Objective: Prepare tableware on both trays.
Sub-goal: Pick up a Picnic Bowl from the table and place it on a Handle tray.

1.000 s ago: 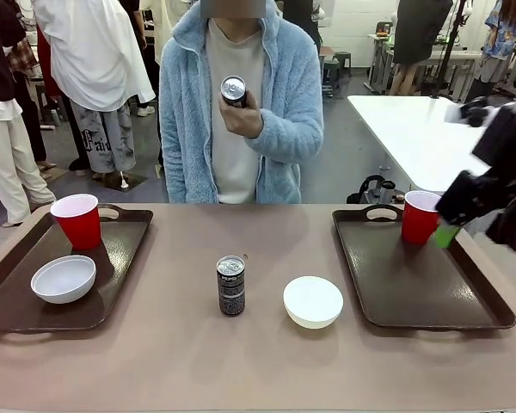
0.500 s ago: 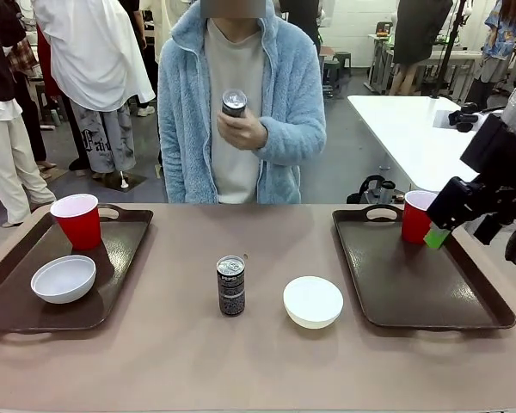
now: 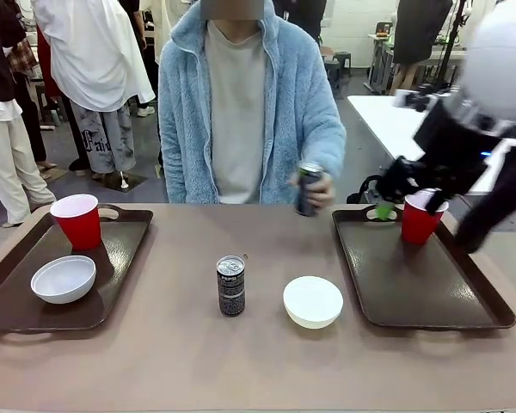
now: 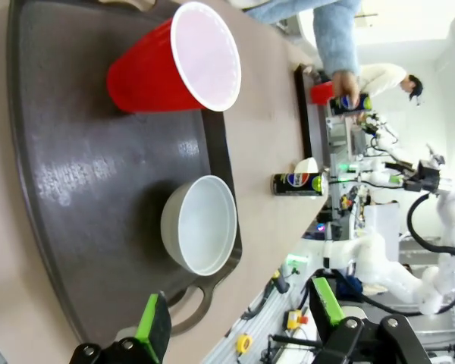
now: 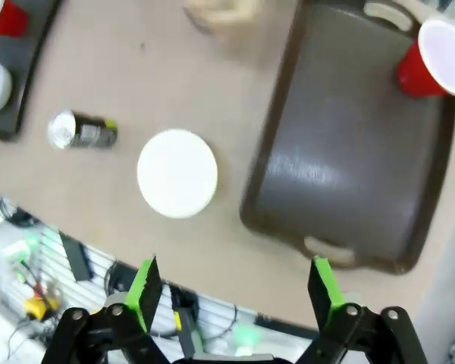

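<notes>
Small round white bowl (image 3: 313, 301) waits beside the dark brown plastic tray (image 3: 413, 284); right gripper (image 5: 233, 280), wide and empty, should pinch its rim gently; left gripper (image 4: 239, 311) is wide and empty too.

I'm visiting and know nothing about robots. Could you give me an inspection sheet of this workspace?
Surface: beige table, looks clean.
Job's things: left tray holds red cup and white bowl; right tray holds second red cup only; second bowl and can stand on the table between; person's hand holds other can.
Clutter: nothing seen.
End effectors: left end effector open, empty; right end effector open, empty.
Cables: wires below the table's near edge.
Surroundings: person in blue fleece opposite, people behind.
</notes>
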